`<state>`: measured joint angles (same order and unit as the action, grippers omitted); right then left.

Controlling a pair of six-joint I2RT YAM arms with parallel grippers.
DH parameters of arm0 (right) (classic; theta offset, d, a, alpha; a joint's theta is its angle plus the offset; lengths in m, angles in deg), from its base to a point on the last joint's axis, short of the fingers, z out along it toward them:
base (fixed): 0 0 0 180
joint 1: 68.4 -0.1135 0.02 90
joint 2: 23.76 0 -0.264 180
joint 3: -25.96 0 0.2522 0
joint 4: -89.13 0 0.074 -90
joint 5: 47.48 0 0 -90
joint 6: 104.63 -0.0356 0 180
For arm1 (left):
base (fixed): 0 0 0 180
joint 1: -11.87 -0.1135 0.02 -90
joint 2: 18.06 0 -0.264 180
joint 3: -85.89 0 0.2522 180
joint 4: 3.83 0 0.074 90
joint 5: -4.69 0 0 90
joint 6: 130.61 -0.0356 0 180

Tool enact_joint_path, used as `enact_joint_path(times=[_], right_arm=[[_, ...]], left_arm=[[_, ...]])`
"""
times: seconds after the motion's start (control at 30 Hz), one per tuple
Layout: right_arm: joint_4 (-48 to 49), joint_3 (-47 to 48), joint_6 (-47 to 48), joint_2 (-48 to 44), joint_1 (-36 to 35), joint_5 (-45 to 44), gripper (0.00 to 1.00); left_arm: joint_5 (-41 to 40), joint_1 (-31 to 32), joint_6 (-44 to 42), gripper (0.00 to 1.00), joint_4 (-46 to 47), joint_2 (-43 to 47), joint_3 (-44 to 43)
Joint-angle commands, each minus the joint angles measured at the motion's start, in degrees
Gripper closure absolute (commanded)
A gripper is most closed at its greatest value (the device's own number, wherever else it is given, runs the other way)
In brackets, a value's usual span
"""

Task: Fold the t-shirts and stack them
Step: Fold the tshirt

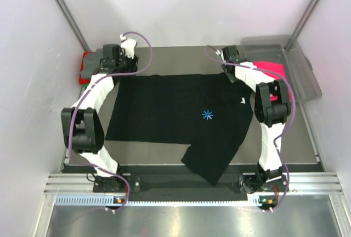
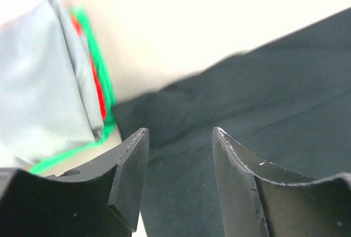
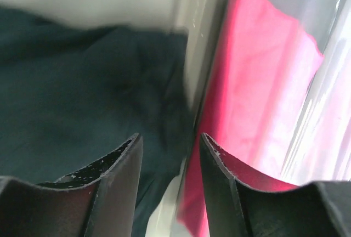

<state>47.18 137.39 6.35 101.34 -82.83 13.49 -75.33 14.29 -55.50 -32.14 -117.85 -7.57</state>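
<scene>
You look down on a grey bench (image 1: 296, 133) with a black t-shirt (image 1: 164, 111) spread flat across its middle. The shirt lies sideways: its white neck label (image 1: 242, 101) is toward your right, its hem toward your left, and a small light-blue asterisk print (image 1: 207, 115) faces up. One sleeve (image 1: 211, 163) sticks out toward the near edge of the bench.

The left arm (image 1: 88, 122) reaches to the shirt's far-left corner. In the left wrist view, the left jaws stand moderately apart with nothing between their two black fingers (image 2: 129, 182), and the black cloth lies below the gap. Just beside that corner sits a folded stack, with a grey tee (image 2: 38, 83) on top and thin edges of a red tee (image 2: 97, 89) and a green tee (image 2: 105, 83) showing beneath it.

The right arm (image 1: 271, 105) reaches to the shirt's far-right corner. In the right wrist view, the right jaws also stand parted and hold nothing. Their fingers (image 3: 118, 187) straddle the rumpled edge of the black cloth, where it meets a hot-pink tee (image 3: 258, 83).

The pink tee lies at the clear plastic bin (image 1: 299, 67) at the far right of the bench. Part of it shows through the bin's clear wall, and you cannot tell whether all of it is inside.
</scene>
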Motion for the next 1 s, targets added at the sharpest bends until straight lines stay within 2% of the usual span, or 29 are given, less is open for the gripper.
enact_joint_path(times=[0.0,0.03,0.13,0.27,0.37,0.4,0.43,0.5,0.6,0.7,0.87,0.97], right_arm=[[0.1,-1.6,-0.7,-10.6,-2.3,7.8,0.53],[0.1,-2.6,-0.6,-11.6,-2.4,13.1,0.53],[0.7,-7.0,0.2,-15.4,-2.6,21.4,0.52],[-0.8,-13.7,5.6,-22.3,-2.4,28.9,0.53],[-0.6,-24.5,14.7,-33.5,-2.4,38.5,0.55],[-0.3,-31.1,18.1,-40.1,-2.4,40.7,0.55],[-1.3,-33.9,19.9,-43.2,-2.4,45.5,0.54],[-4.1,-40.0,23.0,-50.5,-2.5,49.3,0.53],[-4.8,-45.9,21.9,-56.6,-2.4,49.0,0.52],[-4.2,-48.8,20.1,-59.1,-2.5,48.2,0.52],[0.9,-46.4,16.0,-56.6,-2.1,43.7,0.50],[6.6,-41.1,15.6,-50.6,-1.2,40.7,0.47]], left_arm=[[7.0,0.7,0.7,0.44,2.9,6.9,1.5],[8.6,0.7,0.7,0.44,3.0,8.0,2.1],[11.5,1.0,0.0,0.43,2.4,12.2,4.2],[13.1,1.1,-4.5,0.40,-5.9,15.2,3.4],[11.7,1.1,-8.8,0.40,-13.4,17.9,4.7],[11.2,1.2,-9.6,0.40,-14.7,18.9,5.6],[10.8,1.2,-10.2,0.40,-15.6,20.0,6.6],[11.0,1.2,-13.3,0.40,-19.0,23.0,9.8],[10.4,1.2,-12.5,0.40,-19.2,25.8,13.3],[12.7,1.3,-9.9,0.37,-18.2,24.7,14.8],[12.4,1.3,-5.8,0.36,-15.8,15.6,9.6],[6.9,1.3,-4.9,0.34,-13.4,7.3,1.5]])
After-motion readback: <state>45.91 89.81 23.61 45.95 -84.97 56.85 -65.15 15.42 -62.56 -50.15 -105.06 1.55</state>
